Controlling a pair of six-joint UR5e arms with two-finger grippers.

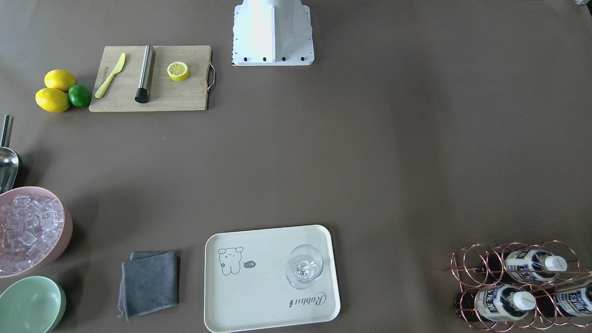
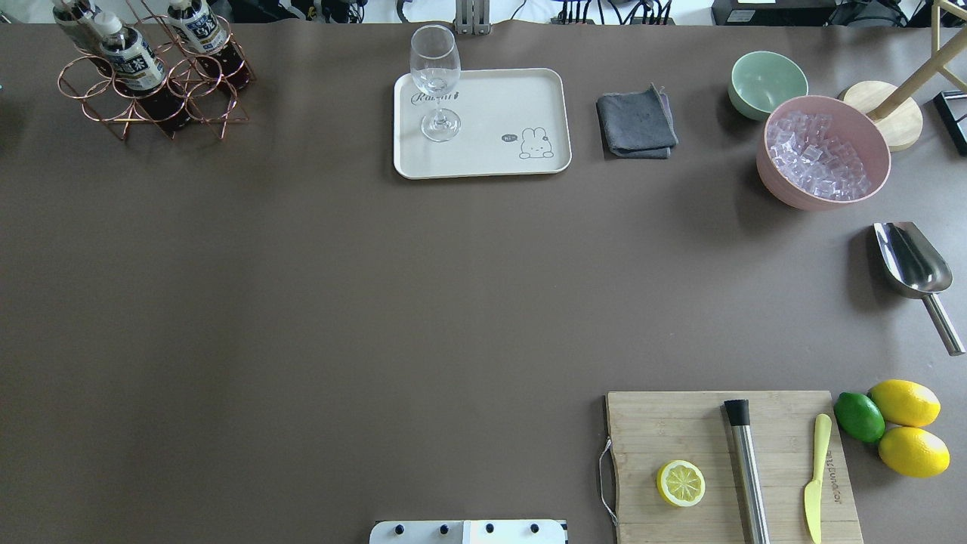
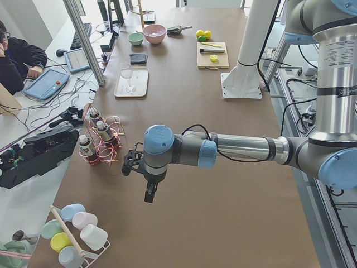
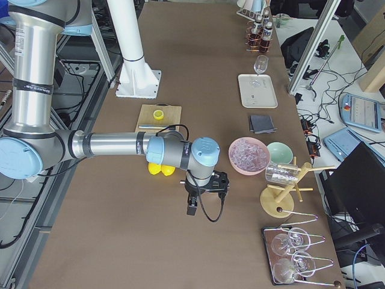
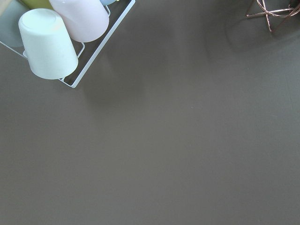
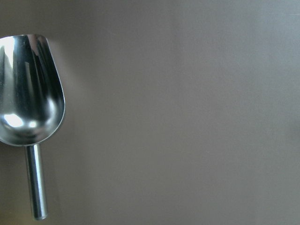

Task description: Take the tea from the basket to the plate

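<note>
Three tea bottles [image 1: 532, 264] [image 2: 132, 60] with white caps stand in the rose-gold wire basket [image 1: 467, 268] [image 2: 113, 113] at the table's far left corner. The cream plate [image 1: 259, 296] [image 2: 491, 106] lies at the far middle, and a clear glass [image 1: 304, 267] [image 2: 437, 83] stands on it. My left gripper [image 3: 131, 163] hovers over bare table just beside the basket [image 3: 103, 142]. My right gripper [image 4: 207, 182] hangs above the table near the pink ice bowl [image 4: 248, 155]. I cannot tell whether either is open or shut. Neither shows in the overhead or front views.
A wooden cutting board [image 2: 725, 461] holds a lemon half, a steel muddler and a yellow knife, with lemons and a lime [image 2: 858, 416] beside it. A pink ice bowl [image 2: 823, 151], green bowl [image 2: 767, 81], grey cloth [image 2: 636, 122], steel scoop [image 2: 910, 264] and a cup rack [image 5: 56, 37] stand around.
</note>
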